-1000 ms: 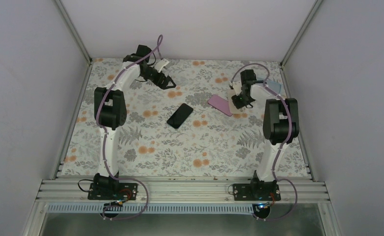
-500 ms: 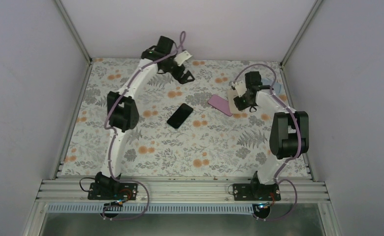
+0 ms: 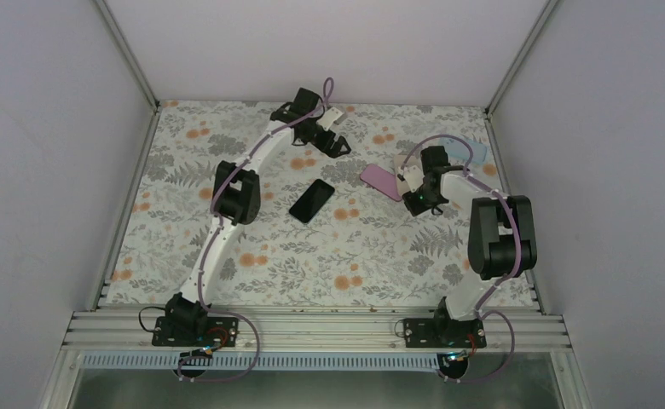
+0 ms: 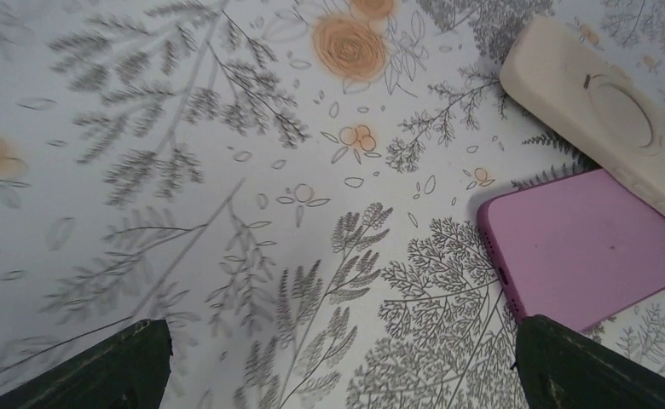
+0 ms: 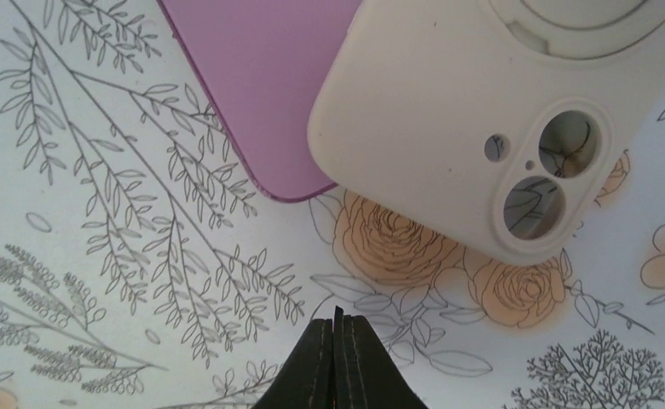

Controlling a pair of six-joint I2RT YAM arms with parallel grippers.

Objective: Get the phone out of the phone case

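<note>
A black phone [image 3: 312, 200] lies flat at mid-table, apart from any case. To its right a pink phone case [image 3: 380, 181] [image 4: 585, 247] [image 5: 261, 77] lies back up; I cannot tell whether anything is inside it. A cream case [image 3: 402, 164] [image 4: 610, 111] [image 5: 448, 111] overlaps its right end, and the cloth shows through its camera holes. My left gripper [image 3: 336, 145] [image 4: 346, 375] hovers open over bare cloth left of the pink case, holding nothing. Just on the near side of the two cases, my right gripper [image 3: 415, 202] [image 5: 338, 341] is shut and empty.
A light blue case [image 3: 476, 152] lies at the back right beside the wall rail. The floral cloth [image 3: 252, 256] covers the table, which has walls on three sides. My right arm's elbow [image 3: 500, 230] stands near the right edge.
My left arm has swung right along the back of the table towards the cases, still open. The right gripper has drawn back from over the cream case towards me.
</note>
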